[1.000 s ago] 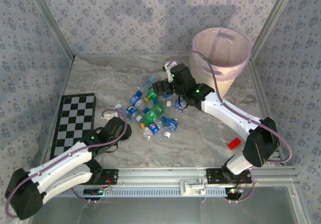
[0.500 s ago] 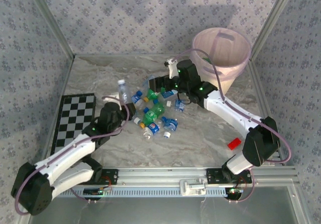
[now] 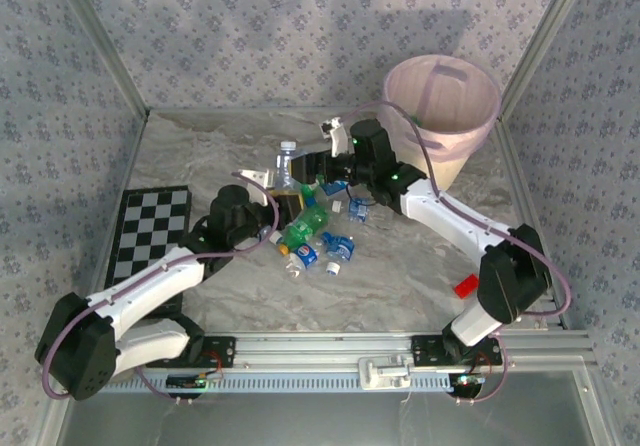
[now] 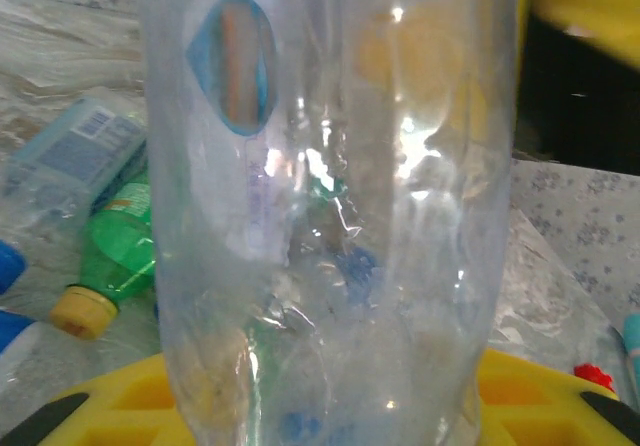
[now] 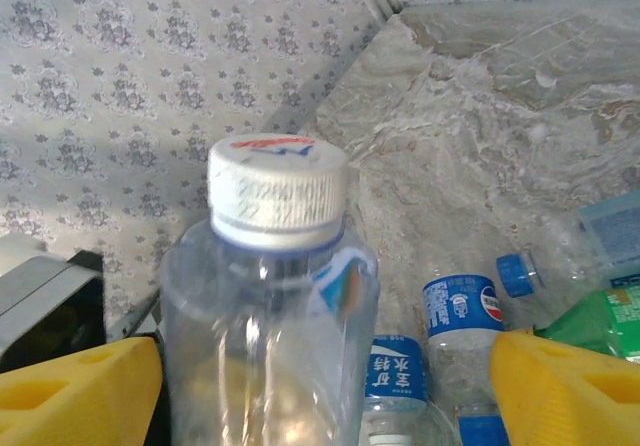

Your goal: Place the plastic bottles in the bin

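Note:
My left gripper (image 3: pixel 278 204) is shut on the lower body of a clear plastic bottle (image 3: pixel 286 169) with a white cap, held upright above the pile. In the left wrist view that bottle (image 4: pixel 330 206) stands between my yellow fingers (image 4: pixel 110 411). My right gripper (image 3: pixel 316 172) is open and straddles the same bottle's upper part (image 5: pixel 270 306), with a gap still showing on one side. Several more bottles lie on the table: a green one (image 3: pixel 305 228) and blue-labelled ones (image 3: pixel 307 256) (image 5: pixel 460 311). The pale pink bin (image 3: pixel 458 161) stands at the back right.
A black-and-white chessboard (image 3: pixel 150 231) lies at the left. A small red block (image 3: pixel 466 286) sits by the right arm's base. Patterned walls and metal frame posts close in the marble table on three sides.
My left arm has lifted the clear bottle off the table and carried it right, up to the right gripper. The right gripper's jaws have narrowed around it.

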{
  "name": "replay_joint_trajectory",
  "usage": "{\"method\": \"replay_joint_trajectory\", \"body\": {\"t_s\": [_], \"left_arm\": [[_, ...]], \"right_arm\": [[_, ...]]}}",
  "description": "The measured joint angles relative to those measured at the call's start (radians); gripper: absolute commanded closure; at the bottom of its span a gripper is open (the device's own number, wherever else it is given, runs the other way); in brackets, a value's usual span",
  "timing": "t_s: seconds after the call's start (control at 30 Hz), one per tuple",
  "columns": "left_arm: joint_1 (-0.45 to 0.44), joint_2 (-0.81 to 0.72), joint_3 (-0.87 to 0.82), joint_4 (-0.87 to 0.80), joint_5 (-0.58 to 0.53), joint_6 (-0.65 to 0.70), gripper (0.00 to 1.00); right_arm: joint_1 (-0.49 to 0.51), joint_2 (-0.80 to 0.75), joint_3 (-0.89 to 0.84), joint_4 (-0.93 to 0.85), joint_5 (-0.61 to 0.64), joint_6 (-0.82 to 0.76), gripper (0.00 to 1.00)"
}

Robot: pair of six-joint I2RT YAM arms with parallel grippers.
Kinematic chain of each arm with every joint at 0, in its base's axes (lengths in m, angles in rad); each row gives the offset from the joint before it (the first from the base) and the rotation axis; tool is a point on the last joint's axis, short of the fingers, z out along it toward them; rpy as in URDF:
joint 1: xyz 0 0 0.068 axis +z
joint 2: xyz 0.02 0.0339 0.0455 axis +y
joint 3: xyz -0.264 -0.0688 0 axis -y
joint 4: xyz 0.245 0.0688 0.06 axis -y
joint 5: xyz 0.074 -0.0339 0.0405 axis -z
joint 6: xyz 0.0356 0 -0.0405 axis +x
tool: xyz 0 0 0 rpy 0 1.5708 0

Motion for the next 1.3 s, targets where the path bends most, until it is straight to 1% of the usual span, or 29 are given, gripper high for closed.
{"method": "replay_joint_trajectory", "body": {"t_s": [0.13,0.3,0.37,0.53,0.6,0.73,0.8,0.87,1.0,1.1,1.2,1.3], "left_arm": [[-0.011,0.000,0.001,-0.005,0.003,0.004,0.56],[-0.016,0.001,0.001,-0.005,0.014,0.017,0.55],[-0.016,0.003,0.001,-0.006,0.014,0.019,0.54],[-0.016,0.003,0.001,-0.006,0.014,0.022,0.50],[-0.016,0.003,0.002,-0.006,0.013,0.022,0.45],[-0.017,0.002,0.003,-0.005,0.012,0.022,0.21],[-0.017,0.001,0.003,-0.006,0.003,0.021,0.14],[-0.017,-0.007,0.003,-0.008,-0.014,0.021,0.11],[-0.017,-0.041,0.003,-0.027,-0.084,0.015,0.05],[-0.016,-0.080,-0.001,-0.051,-0.178,-0.012,0.02],[-0.006,-0.119,-0.021,-0.089,-0.289,-0.070,0.00],[0.040,-0.146,-0.060,-0.127,-0.366,-0.155,0.00]], "right_arm": [[0.000,0.023,0.000,0.040,-0.049,0.035,0.23],[0.000,0.056,0.000,0.090,-0.096,0.079,0.27],[0.000,0.064,0.000,0.102,-0.106,0.092,0.30],[0.000,0.066,0.000,0.119,-0.126,0.111,0.43],[0.000,0.067,0.000,0.121,-0.129,0.116,0.48],[-0.002,0.066,-0.001,0.122,-0.129,0.115,0.51],[-0.005,0.066,-0.001,0.119,-0.127,0.113,0.51],[-0.012,0.066,-0.001,0.109,-0.118,0.102,0.51],[-0.047,0.061,-0.001,0.048,-0.074,0.063,0.52],[-0.097,0.040,-0.001,-0.021,-0.031,0.026,0.53],[-0.158,0.002,0.006,-0.095,0.014,-0.015,0.53],[-0.213,-0.029,0.056,-0.171,0.051,-0.058,0.53]]}}
